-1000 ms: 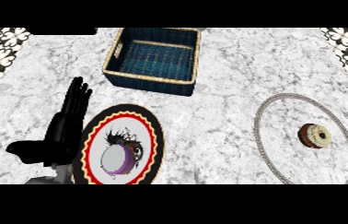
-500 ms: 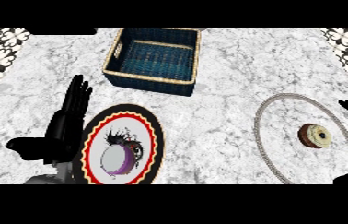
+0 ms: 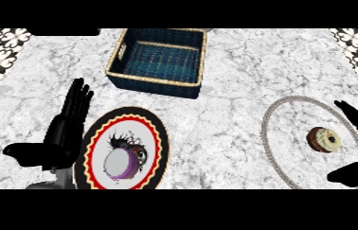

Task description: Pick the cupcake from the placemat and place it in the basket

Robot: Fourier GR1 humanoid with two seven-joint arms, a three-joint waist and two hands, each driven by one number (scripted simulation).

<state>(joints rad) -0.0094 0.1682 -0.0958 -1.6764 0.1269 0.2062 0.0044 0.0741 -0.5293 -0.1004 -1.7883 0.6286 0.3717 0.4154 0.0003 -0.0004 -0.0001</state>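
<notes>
Tan cupcake [image 3: 324, 139] standing upright, top facing up

white-grey marbled counter [image 3: 224, 125] fills view. round plate [image 3: 155, 129] with black outer band, red ring and white centre lies toward counter's lower left. on plate: dark spiky motif, plus small white disc with purple rim [image 3: 120, 163] at plate's lower half. black-and-white patterned patches [image 3: 13, 47] at counter's upper corners.
</notes>
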